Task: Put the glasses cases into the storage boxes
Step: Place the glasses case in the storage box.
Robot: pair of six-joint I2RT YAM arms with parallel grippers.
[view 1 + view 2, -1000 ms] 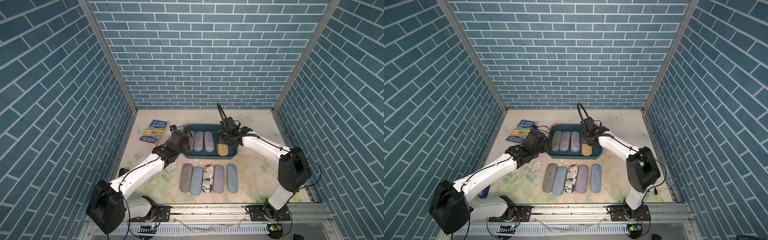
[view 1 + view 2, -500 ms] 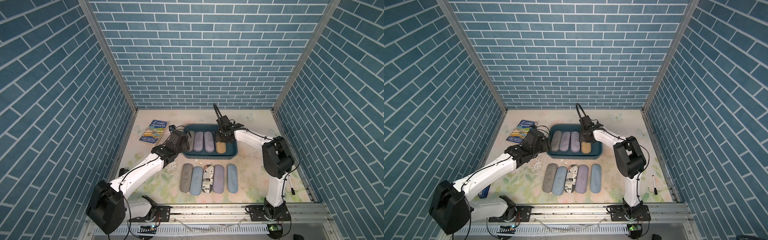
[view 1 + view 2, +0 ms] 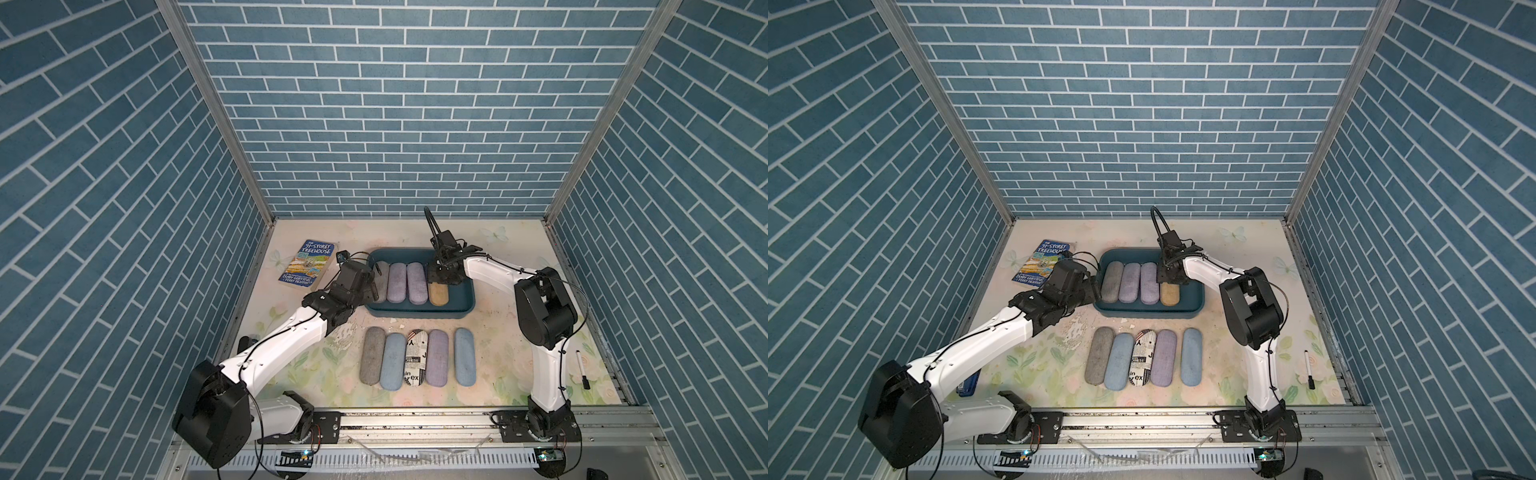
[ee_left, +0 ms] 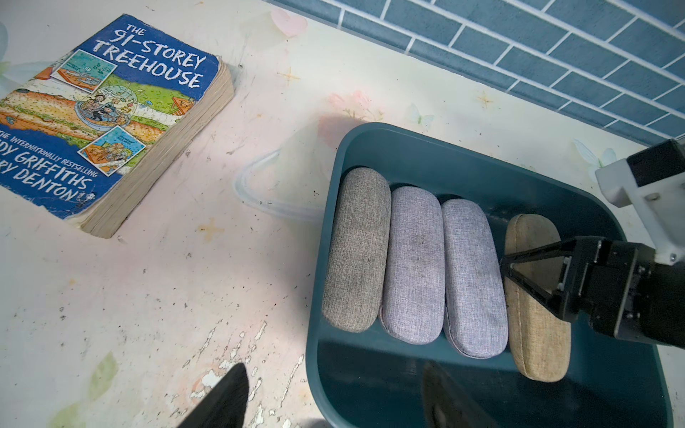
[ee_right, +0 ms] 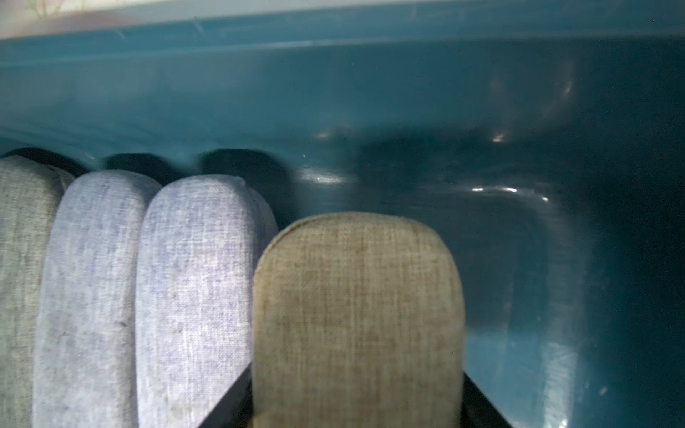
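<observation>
**dax:** What was the right gripper (image 3: 442, 279) up to in that shot?

**pim:** It was clamped across the tan case (image 5: 356, 296), pinching its long sides, down inside the teal tub (image 3: 415, 314). Honestly couldn't tell if the case was flat on the tub floor yet.

**dax:** Which way did it lie?

**pim:** Its long axis ran from the desk's (image 3: 498, 332) front edge to its back edge, same as its three neighbours. It sat just right of the second lavender case (image 4: 470, 278), with bare tub floor further right. So I'd guess the next move was just letting go and lifting straight up.

**dax:** And the left gripper (image 4: 333, 392)?

**pim:** Jaws partly apart, holding nothing, hovering by the tub's left rim near the tub's grey case (image 4: 356, 248).

**dax:** Headcount?

**pim:** One tub with four cases in it: one grey, two lavender, one tan. There were five more in a row on the desk, toward the front edge: one grey, two light blue, one newspaper print (image 3: 415, 358), one lavender. The right arm was nearer the light blue end case (image 3: 464, 356), the left arm nearer the grey end case (image 3: 372, 360).
</observation>
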